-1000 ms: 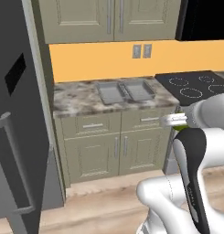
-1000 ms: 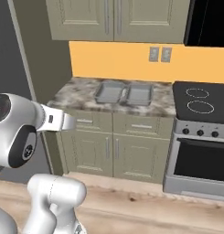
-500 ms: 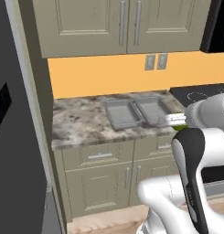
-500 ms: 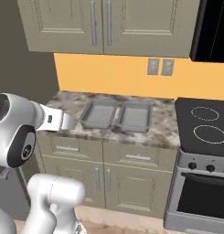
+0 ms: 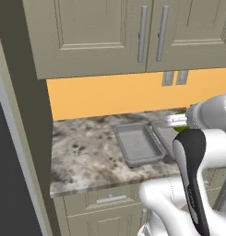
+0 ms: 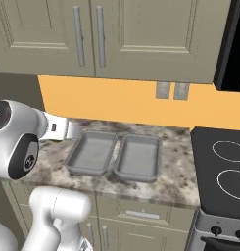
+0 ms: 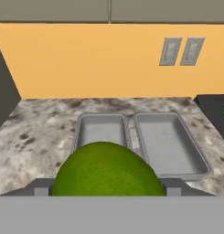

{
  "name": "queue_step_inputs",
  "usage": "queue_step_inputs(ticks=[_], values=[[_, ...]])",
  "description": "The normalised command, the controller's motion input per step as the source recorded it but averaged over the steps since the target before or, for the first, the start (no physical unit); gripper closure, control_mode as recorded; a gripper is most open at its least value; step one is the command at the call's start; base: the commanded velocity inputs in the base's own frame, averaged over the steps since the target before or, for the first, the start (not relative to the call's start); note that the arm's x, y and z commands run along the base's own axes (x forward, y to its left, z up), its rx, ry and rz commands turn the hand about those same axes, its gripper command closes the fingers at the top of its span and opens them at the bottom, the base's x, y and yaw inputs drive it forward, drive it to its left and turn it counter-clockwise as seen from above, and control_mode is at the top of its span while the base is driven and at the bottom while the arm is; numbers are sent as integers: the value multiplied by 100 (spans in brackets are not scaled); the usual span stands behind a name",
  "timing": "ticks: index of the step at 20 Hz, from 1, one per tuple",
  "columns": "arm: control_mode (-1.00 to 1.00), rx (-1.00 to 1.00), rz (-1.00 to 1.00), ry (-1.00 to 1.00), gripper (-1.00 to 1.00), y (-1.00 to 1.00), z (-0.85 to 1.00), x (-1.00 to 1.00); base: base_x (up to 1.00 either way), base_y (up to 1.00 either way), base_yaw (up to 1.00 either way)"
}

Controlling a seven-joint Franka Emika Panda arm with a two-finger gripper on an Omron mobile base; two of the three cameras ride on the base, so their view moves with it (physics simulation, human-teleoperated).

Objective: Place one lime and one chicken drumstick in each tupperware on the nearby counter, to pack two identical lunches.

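Observation:
My gripper is shut on a green lime, which bulges between the two fingertips low in the hand view. A sliver of the lime peeks out beside the arm in the left base view. Beyond it, two grey tupperware trays lie side by side on the speckled counter, both with nothing in them: the left one and the right one. The lime hangs in front of and above the left tray's near edge. The chicken drumstick is out of view.
A black stovetop borders the counter on the right. Beige upper cabinets hang over the orange backsplash with two outlets. A tall dark cabinet panel closes off the counter's left end.
The whole picture has shifted: the base has driven closer, so the counter and trays loom larger and nearer. The gripper has kept its hold on the lime.

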Motion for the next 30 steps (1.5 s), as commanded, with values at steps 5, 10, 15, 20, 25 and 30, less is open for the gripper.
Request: queue_step_inputs(ticks=[5,10,15,20,25,30], values=[[100,0,0,0,100,0,0,0,65,0,0],[-100,0,1,1,100,0,-22,4,16,0,1],[-100,0,2,6,100,0,-60,30,0,0,0],[-100,0,3,3,100,0,-62,52,0,0,0],[-100,0,1,5,100,5,-62,58,0,0,0],[-100,0,0,8,100,14,-63,63,0,0,0]])
